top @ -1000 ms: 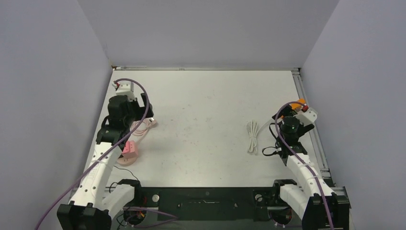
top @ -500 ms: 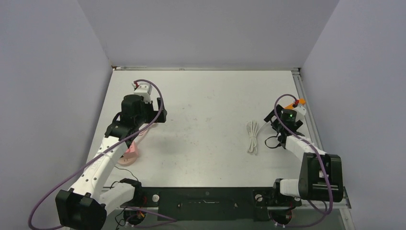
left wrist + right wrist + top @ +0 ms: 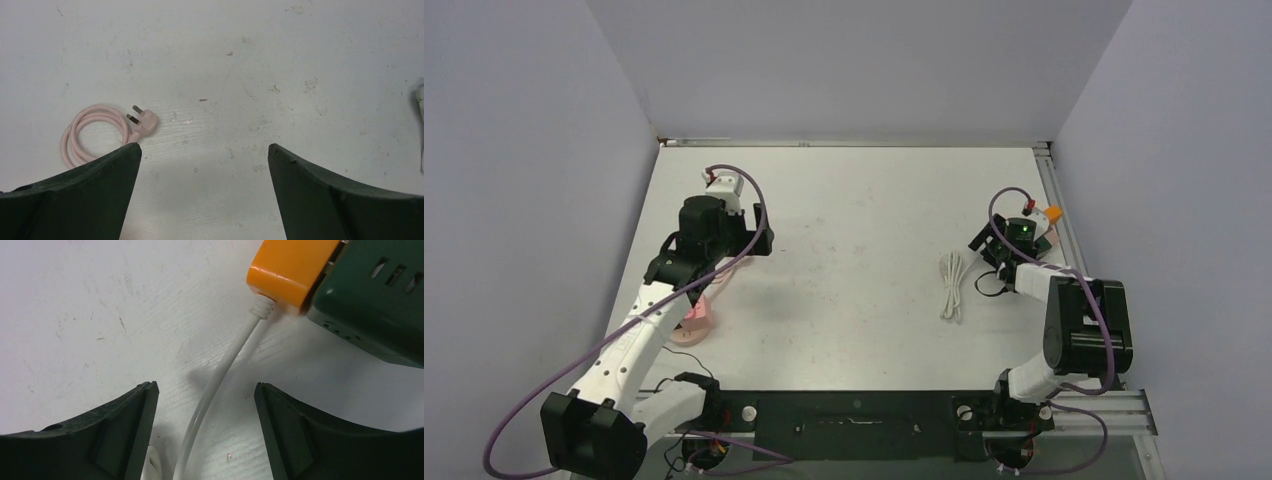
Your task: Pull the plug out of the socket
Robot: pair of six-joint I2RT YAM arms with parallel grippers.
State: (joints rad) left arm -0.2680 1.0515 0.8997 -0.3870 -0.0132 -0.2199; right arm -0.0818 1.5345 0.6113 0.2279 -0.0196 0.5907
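Observation:
An orange plug [image 3: 290, 267] sits pushed into a dark green socket [image 3: 372, 305] at the upper right of the right wrist view. Its white cable [image 3: 227, 360] runs down between the fingers of my right gripper [image 3: 205, 390], which is open and short of the plug, touching nothing. From above, the orange plug [image 3: 1053, 212] lies near the table's right edge with the right gripper [image 3: 1036, 238] beside it. My left gripper [image 3: 204, 147] is open over bare table, with nothing between its fingers.
A pink plug [image 3: 142, 120] on a coiled pink cable [image 3: 80, 135] lies free on the table at the left. A pink socket block [image 3: 694, 316] sits near the left arm. A bundled white cable [image 3: 951, 285] lies left of the right gripper.
The left arm swung right, off the pink cable, then stayed still. The right arm folded back at the elbow while its gripper stayed by the orange plug.

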